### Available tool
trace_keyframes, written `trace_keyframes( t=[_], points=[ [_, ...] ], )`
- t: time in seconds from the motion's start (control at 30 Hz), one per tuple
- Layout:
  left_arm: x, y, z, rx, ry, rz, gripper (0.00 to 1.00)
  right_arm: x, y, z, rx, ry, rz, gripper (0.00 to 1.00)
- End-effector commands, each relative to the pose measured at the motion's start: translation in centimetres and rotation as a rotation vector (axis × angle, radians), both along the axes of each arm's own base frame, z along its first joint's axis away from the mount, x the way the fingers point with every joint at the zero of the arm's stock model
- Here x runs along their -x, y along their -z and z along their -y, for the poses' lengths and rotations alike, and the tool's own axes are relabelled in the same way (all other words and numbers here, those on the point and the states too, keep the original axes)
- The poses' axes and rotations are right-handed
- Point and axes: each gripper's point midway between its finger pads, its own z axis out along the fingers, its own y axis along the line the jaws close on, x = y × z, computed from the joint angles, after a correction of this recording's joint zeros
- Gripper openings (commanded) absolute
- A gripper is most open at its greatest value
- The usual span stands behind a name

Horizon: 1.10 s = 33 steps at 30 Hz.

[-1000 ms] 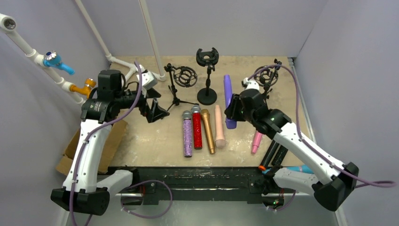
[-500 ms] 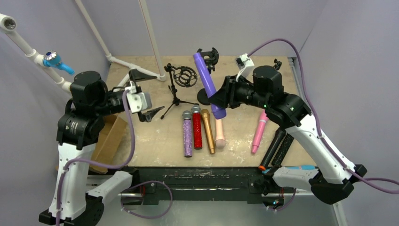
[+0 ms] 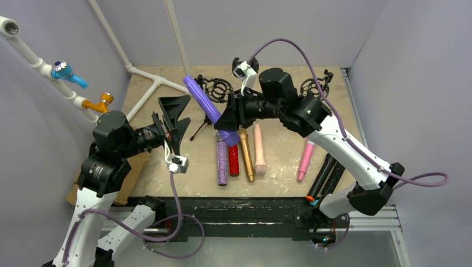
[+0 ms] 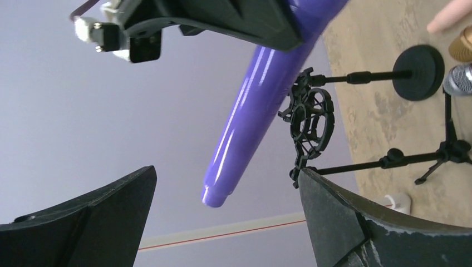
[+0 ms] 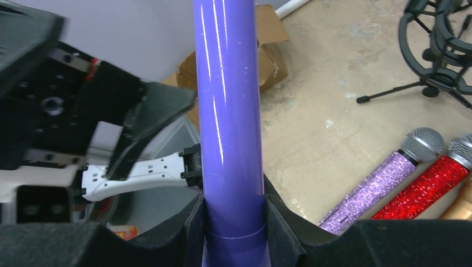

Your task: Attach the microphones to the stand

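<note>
Slippage is my chief worry. My right gripper (image 5: 234, 214) is clamped on the plain purple microphone (image 3: 201, 97) near its thicker end, so most of the glossy barrel juts out unsupported. It hangs tilted in the air above the table (image 3: 167, 161), slim tail up and aimed toward my left gripper (image 3: 179, 115). That one holds nothing, its jaws spread as wide as they go. From the left wrist view the tail sits in the gap ahead of my left fingers (image 4: 89, 222), but I cannot tell whether it is truly between them or short of them. If I close the left there, I judge the tapered, shiny tip could squirt out of the pads. It could also lever the barrel round in my right pads (image 5: 195, 228), since a grip this far toward one end resists twisting poorly. Letting go on the right before the left has a firm hold would likely drop it. It would land on the glittery purple microphone (image 3: 222, 161) and the glittery red one (image 3: 233, 160) lying below. The tripod stand (image 3: 207, 119) with its shock mount (image 3: 218, 89) stands just beside the barrel, so a careless swing might tip it over, and I need it upright to seat a microphone.
</note>
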Motion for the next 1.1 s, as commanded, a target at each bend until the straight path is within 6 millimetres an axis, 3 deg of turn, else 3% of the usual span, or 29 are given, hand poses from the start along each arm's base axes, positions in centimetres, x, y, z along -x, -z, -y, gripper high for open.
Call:
trace_keyframes(
  t=[0.0, 0.27, 0.43, 0.6, 0.77, 0.8, 0.87, 0.97, 1.07],
  points=[
    [-0.9, -0.4, 0.4, -0.133, 0.015, 0.229, 1.0, 1.8, -4.2, -1.0, -0.114, -0.099, 0.047, 0.18],
    [-2.3, -0.6, 0.9, -0.127, 0.002, 0.289, 0.96, 2.8, -2.8, -3.2, -0.096, -0.156, 0.013, 0.18],
    [-2.9, 0.6, 0.5, -0.165, -0.031, 0.257, 0.79, 2.7, -2.8, -4.2, -0.106, -0.17, 0.006, 0.18],
    [-3.4, 1.2, -0.2, -0.161, -0.077, 0.195, 0.51, 2.5, -2.9, -4.8, -0.118, -0.178, 0.005, 0.18],
    [-3.0, 1.9, -0.3, -0.176, -0.07, 0.181, 0.47, 2.4, -3.1, -5.3, -0.13, -0.194, -0.001, 0.18],
    [-3.0, 2.2, -0.3, -0.181, -0.069, 0.17, 0.43, 2.4, -3.2, -5.4, -0.131, -0.195, 0.001, 0.18],
    [-2.9, 2.8, -0.4, -0.19, -0.072, 0.149, 0.29, 2.3, -3.6, -5.4, -0.135, -0.194, 0.009, 0.25],
    [-2.7, 4.0, -0.7, -0.175, -0.083, 0.068, 0.03, 2.1, -4.7, -5.3, -0.143, -0.192, 0.039, 0.44],
    [-2.0, 5.1, -1.0, -0.079, -0.107, -0.098, 0.0, 1.3, -6.2, -5.0, -0.139, -0.156, 0.103, 0.61]
  ],
)
